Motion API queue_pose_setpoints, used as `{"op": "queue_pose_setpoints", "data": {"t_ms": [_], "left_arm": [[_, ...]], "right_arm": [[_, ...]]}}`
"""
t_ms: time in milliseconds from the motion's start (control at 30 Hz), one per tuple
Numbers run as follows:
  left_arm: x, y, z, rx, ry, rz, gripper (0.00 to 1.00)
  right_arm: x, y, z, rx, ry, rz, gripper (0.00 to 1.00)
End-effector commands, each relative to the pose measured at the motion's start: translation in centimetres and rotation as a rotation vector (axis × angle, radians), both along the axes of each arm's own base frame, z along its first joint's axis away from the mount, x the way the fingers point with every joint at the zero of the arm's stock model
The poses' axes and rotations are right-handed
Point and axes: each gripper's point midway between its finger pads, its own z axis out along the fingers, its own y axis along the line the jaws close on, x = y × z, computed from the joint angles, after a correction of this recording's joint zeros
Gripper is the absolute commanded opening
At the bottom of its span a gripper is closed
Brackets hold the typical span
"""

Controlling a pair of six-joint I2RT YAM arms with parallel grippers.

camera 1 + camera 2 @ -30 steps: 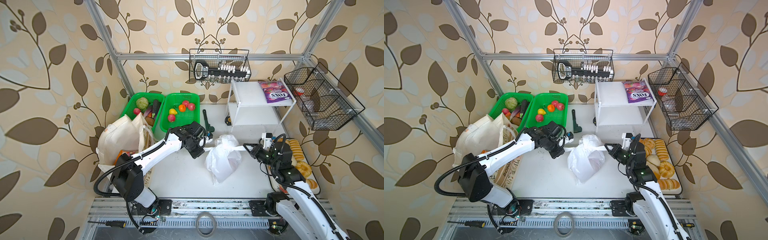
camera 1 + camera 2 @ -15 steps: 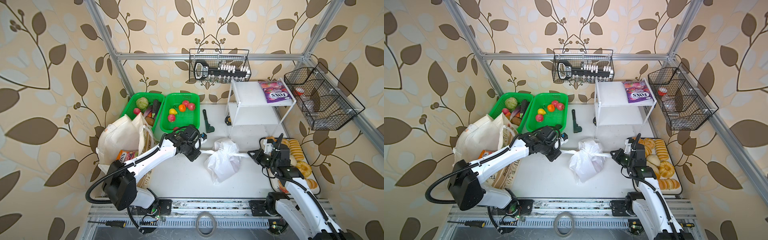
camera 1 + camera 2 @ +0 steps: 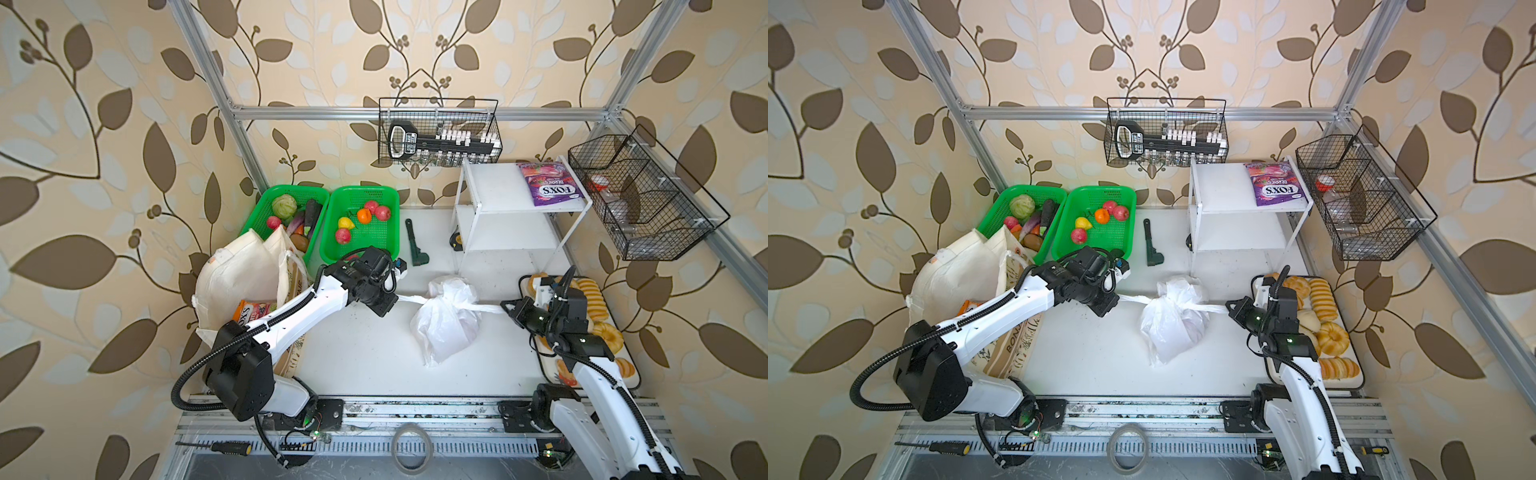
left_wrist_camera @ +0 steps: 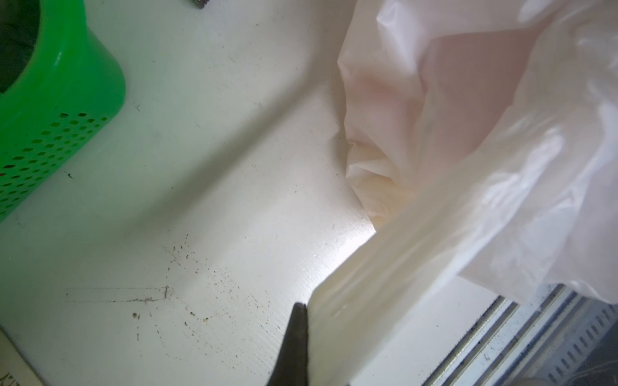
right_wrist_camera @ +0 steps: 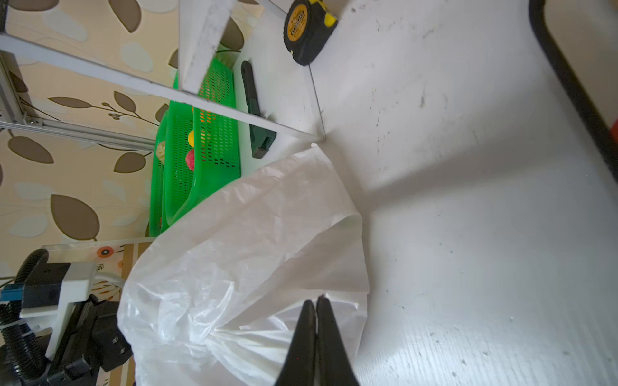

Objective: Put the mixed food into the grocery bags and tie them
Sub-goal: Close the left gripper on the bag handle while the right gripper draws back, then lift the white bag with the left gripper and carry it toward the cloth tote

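**Spotter:** Where is the bag right now?

**Me:** I have the white plastic bag (image 3: 446,328) lying on the bench (image 3: 365,353), just in front of the white rack (image 3: 494,187), by its corner leg. The gathered neck faces the rack and the body slumps away from it.

**Spotter:** And your end effectors?

**Me:** Both are pinched together on plastic. My left end effector (image 3: 395,297) is clamped on the left handle (image 3: 411,298), and my right end effector (image 3: 505,307) on the right handle (image 3: 488,308). In the right wrist view the fingertips (image 5: 306,320) meet on the film.

**Spotter:** Which way does the bag lie from each?

**Me:** Straight between them. The two handles stretch in one taut line along the rack's front edge. The crossing (image 3: 451,301) sits at the middle, about equally far from either arm. I judge the next step is to let go of the handles with both arms. A sideways tug would likely drag the bag rather than tighten it.
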Motion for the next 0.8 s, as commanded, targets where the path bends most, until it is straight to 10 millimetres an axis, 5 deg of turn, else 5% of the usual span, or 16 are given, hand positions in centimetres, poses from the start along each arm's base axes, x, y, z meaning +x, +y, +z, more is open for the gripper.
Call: {"op": "queue_pose_setpoints", "data": {"t_ms": [0,33,133,233,300,500,767], "left_arm": [[-0.6,4.2,1.2,0.073,0.027,0.119,0.30],[-0.2,3.2,3.1,0.008,0.001,0.120,0.44],[0.6,0.3,8.8,-0.189,-0.087,0.071,0.61],[1.7,-1.2,12.6,-0.309,-0.172,0.071,0.76],[1.9,-2.4,13.8,-0.354,-0.199,0.028,0.77],[-0.1,-8.5,12.1,-0.249,-0.243,-0.199,0.82],[-0.1,-13.9,7.7,-0.082,-0.211,-0.271,0.99]], "right_arm": [[1.6,-0.5,2.2,0.018,-0.139,-0.005,0.04],[1.7,0.1,2.9,0.048,-0.154,0.023,0.14],[1.8,0.1,4.4,0.041,-0.181,0.025,0.49],[1.5,-1.8,5.6,-0.055,-0.188,-0.063,0.60],[1.2,-3.1,6.4,-0.125,-0.190,-0.120,0.62],[0.3,-5.9,7.6,-0.265,-0.155,-0.234,0.67],[0.7,-4.5,7.2,-0.185,-0.163,-0.181,0.67]]}}
